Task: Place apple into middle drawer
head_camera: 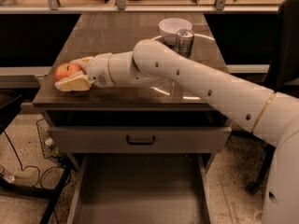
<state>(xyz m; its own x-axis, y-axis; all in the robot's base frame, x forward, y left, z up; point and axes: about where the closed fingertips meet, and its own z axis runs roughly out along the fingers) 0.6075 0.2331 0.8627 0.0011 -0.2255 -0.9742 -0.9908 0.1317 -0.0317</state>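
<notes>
The red-orange apple [64, 71] rests on the brown tabletop [121, 36] near its front left corner. My gripper [70, 73] reaches in from the right and is closing around the apple with its two cream fingers [73, 84], one behind it and one in front, not yet gripping it. The apple still sits on the table. The middle drawer [140, 195] is pulled out below, and its flat grey floor and low side walls show at the bottom of the view.
A white bowl [174, 28] and a silver can [185, 41] stand at the back right of the tabletop, behind my arm. A shut grey drawer front with a dark loop handle [140, 139] sits above the open drawer. Cables and a wire basket [46, 141] lie on the floor at left.
</notes>
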